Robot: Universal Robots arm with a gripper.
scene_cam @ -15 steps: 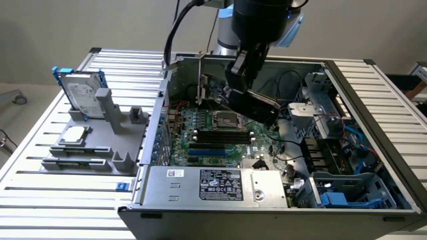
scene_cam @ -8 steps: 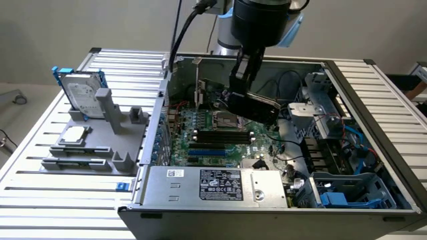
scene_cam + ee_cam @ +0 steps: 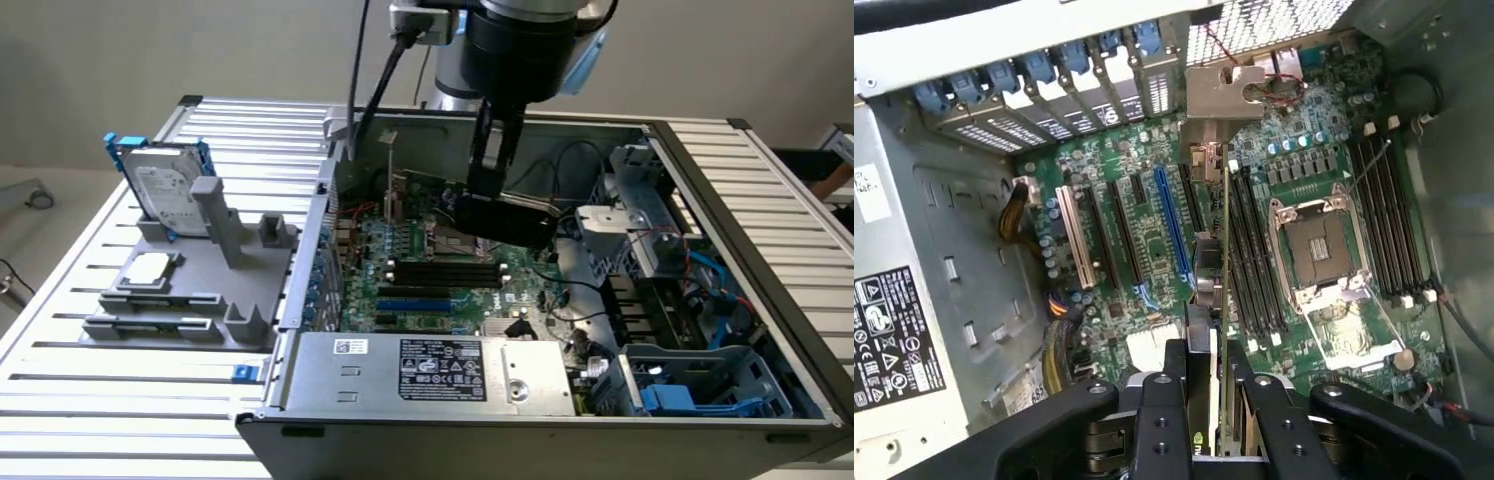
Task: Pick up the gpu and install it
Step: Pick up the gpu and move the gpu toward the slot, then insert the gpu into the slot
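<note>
My gripper (image 3: 489, 172) clamped on the gpu (image 3: 515, 218), card edge-on over the motherboard (image 3: 1116, 262), inside the open case (image 3: 534, 448)

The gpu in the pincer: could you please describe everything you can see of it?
The gpu is a thin flat card with a black cover; the wrist view shows it edge-on as a narrow green board edge. A silver metal bracket caps one end. It stands on edge, clamped in the pincer, inside the open computer case over the motherboard, close to the blue expansion slot. Whether its lower edge touches a slot cannot be told.
</note>
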